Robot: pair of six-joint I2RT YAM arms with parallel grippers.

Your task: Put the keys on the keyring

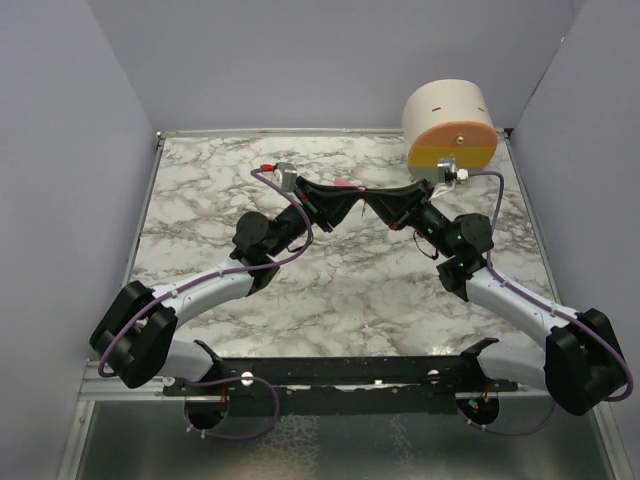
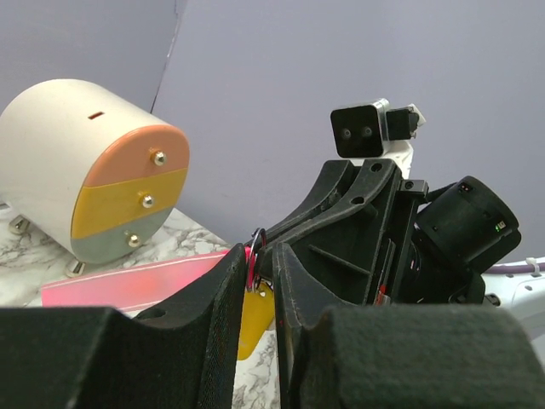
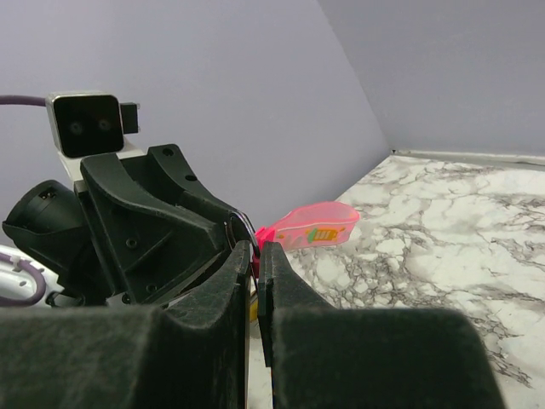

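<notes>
My two grippers meet tip to tip above the middle of the table, the left gripper (image 1: 343,205) facing the right gripper (image 1: 385,206). In the left wrist view the left gripper (image 2: 260,258) is closing on the metal keyring (image 2: 256,240). The yellow key (image 2: 253,317) hangs from the ring between the fingers. In the right wrist view the right gripper (image 3: 258,252) is shut on the red end of the pink key (image 3: 317,227), right at the keyring (image 3: 240,228). The pink key sticks out sideways, also in the left wrist view (image 2: 136,281) and the top view (image 1: 346,184).
A big cream cylinder (image 1: 450,125) with orange, yellow and grey bands on its face stands at the back right corner, also in the left wrist view (image 2: 94,183). Grey walls close in the marble table (image 1: 330,290) on three sides.
</notes>
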